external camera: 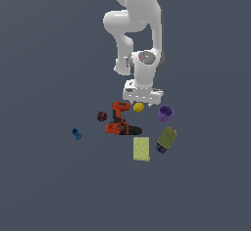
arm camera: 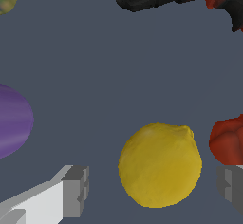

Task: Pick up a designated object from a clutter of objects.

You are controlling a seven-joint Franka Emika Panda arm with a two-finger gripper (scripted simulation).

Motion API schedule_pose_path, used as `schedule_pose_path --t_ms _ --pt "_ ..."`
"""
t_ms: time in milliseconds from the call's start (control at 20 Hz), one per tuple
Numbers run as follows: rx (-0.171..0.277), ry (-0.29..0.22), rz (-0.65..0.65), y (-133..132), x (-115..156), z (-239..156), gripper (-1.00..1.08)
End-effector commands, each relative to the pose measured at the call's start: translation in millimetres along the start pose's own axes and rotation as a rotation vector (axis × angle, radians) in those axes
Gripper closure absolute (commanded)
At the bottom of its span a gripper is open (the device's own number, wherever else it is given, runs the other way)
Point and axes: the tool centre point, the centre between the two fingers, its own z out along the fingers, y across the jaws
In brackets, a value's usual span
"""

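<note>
Gripper (arm camera: 152, 190) spread wide, low over lemon (arm camera: 160, 165), fingers flanking it, not touching. Lemon sits between drill (external camera: 120, 120) and cup (external camera: 165, 112). Looks light, firm, round, likely rolls; pinch across widest middle.

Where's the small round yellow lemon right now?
In the exterior view, the small round yellow lemon lies between the orange-black drill and purple cup, directly under the open gripper.

My arm (external camera: 135, 24): glossy white, rounded segments.
Grey joint cap on the wrist; white fingers (arm camera: 45, 200) carry blocky grey pads (arm camera: 76, 191).
</note>
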Motion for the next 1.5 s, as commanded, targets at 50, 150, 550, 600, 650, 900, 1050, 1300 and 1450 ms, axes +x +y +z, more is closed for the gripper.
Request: schedule_pose_path --t_ms 50,150,550,600,650,900,1050,1300,1450 --pt "-0.007 -0.015 0.011 7 0 21 -0.92" --pt "-0.007 -0.015 0.011 7 0 25 -0.92" --pt "-0.007 -0.015 0.011 7 1 26 1.08" --pt "-0.007 -0.015 0.011 7 1 26 1.08" --pt "-0.007 -0.015 0.011 7 1 26 1.08" --pt "-0.007 -0.015 0.011 7 1 26 1.08" --pt "-0.005 -0.010 0.008 5 1 24 1.08" --pt "-0.005 -0.010 0.008 4 5 18 1.08" --pt "-0.005 -0.010 0.008 3 10 10 1.08"
